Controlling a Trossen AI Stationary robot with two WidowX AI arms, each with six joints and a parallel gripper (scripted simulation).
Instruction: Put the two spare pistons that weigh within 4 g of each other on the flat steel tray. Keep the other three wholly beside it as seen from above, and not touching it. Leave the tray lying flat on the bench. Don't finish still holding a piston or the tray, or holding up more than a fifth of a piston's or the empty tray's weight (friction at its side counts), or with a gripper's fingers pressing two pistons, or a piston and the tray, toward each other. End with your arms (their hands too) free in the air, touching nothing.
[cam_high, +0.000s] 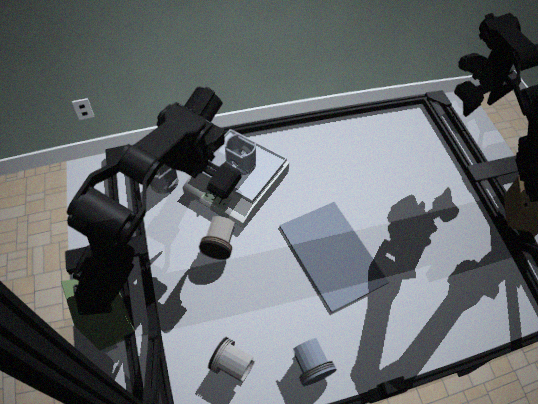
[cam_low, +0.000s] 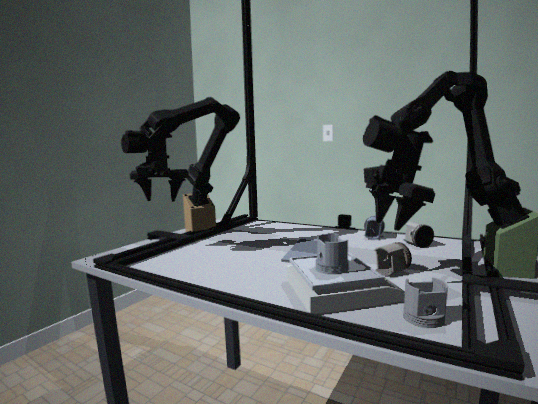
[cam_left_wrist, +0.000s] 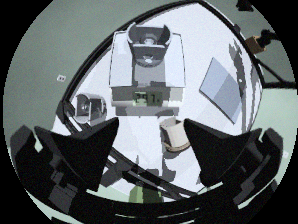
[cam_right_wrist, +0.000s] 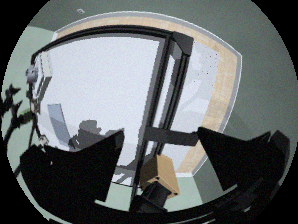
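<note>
The flat steel tray (cam_high: 332, 255) (cam_low: 301, 250) (cam_left_wrist: 221, 90) (cam_right_wrist: 59, 122) lies bare on the bench, and a grey piston (cam_high: 240, 152) (cam_low: 332, 254) (cam_left_wrist: 149, 42) stands on the scale (cam_high: 265, 172) (cam_low: 350, 297) (cam_left_wrist: 117, 65). The other four pistons rest on the bench, off the tray. The left claw (cam_low: 389, 225) (cam_left_wrist: 152, 121) is wide and empty above the bench, and the right claw (cam_low: 161, 200) (cam_right_wrist: 161, 133) is wide and empty too.

The display (cam_high: 210, 198) (cam_left_wrist: 147, 98) on the scale (cam_high: 265, 196) (cam_low: 356, 301) (cam_left_wrist: 175, 67) (cam_right_wrist: 48, 75) is too blurred to read surely.
</note>
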